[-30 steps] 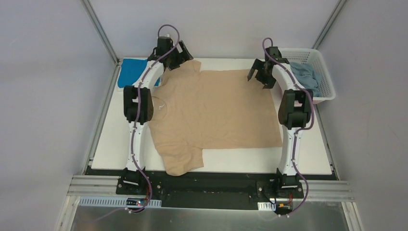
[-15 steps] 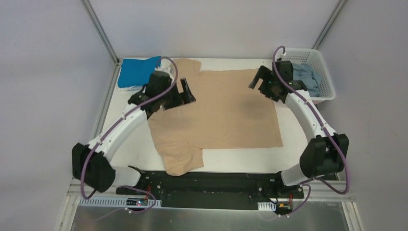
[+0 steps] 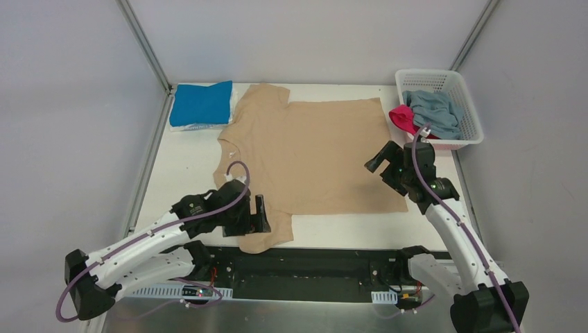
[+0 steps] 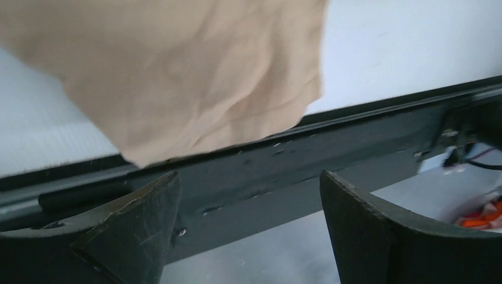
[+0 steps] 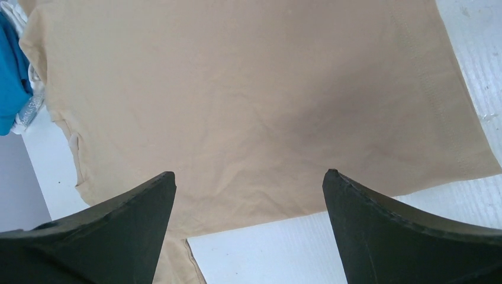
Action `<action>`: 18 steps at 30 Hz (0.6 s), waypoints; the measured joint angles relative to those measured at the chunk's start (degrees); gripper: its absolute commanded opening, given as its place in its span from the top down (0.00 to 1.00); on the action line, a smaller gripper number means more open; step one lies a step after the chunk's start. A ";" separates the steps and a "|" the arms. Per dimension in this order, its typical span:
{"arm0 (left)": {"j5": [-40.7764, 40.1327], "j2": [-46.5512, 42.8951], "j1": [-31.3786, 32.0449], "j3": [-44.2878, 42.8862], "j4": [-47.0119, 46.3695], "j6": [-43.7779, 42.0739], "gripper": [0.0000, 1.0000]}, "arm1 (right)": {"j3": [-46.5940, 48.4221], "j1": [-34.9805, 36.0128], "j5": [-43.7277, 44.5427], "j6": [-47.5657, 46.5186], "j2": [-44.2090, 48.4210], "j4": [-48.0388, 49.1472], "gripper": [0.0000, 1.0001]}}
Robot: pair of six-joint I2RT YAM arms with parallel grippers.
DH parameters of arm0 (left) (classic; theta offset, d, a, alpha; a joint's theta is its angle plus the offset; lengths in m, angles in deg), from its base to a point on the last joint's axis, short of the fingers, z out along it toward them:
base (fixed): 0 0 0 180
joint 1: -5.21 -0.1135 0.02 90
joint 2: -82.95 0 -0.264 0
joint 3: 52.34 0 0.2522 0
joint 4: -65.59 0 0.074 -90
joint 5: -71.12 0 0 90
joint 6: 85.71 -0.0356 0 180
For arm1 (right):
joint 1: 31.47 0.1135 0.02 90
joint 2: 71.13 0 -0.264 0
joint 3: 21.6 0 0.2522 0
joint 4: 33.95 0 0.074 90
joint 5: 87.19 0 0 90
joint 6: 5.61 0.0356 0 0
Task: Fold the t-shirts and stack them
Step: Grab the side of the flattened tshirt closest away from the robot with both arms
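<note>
- The white table point(image 3: 179, 166) is carrying the work, with both of my arms reaching in from its near edge.
- The tan t-shirt point(image 3: 312, 152) is lying spread flat across the middle of the table. Its collar is pointing left and its hem right, and its near sleeve is overhanging the front edge onto the black rail.
- The white lattice basket point(image 3: 426, 71) is sitting at the far right corner, on the table.
- The bright blue t-shirt point(image 3: 201, 104) is lying folded at the far left corner, just beside the tan shirt's far sleeve.
- The grey-blue t-shirt point(image 3: 433, 111) is lying crumpled inside the basket.
- The magenta-pink t-shirt point(image 3: 401, 116) is hanging over the basket's left wall.
- My left gripper point(image 3: 260, 216) is hovering at the near sleeve, jaws standing wide apart and gripping nothing; the sleeve is showing beyond the fingertips.
- My right gripper point(image 3: 380, 161) is hanging above the tan shirt's hem end, jaws likewise spread wide and empty, with cloth filling the gap below.
</note>
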 measured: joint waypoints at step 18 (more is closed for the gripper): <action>-9.55 14.19 6.32 9.97 1.55 14.19 0.53 | -6.25 0.00 1.95 1.92 0.22 3.56 0.01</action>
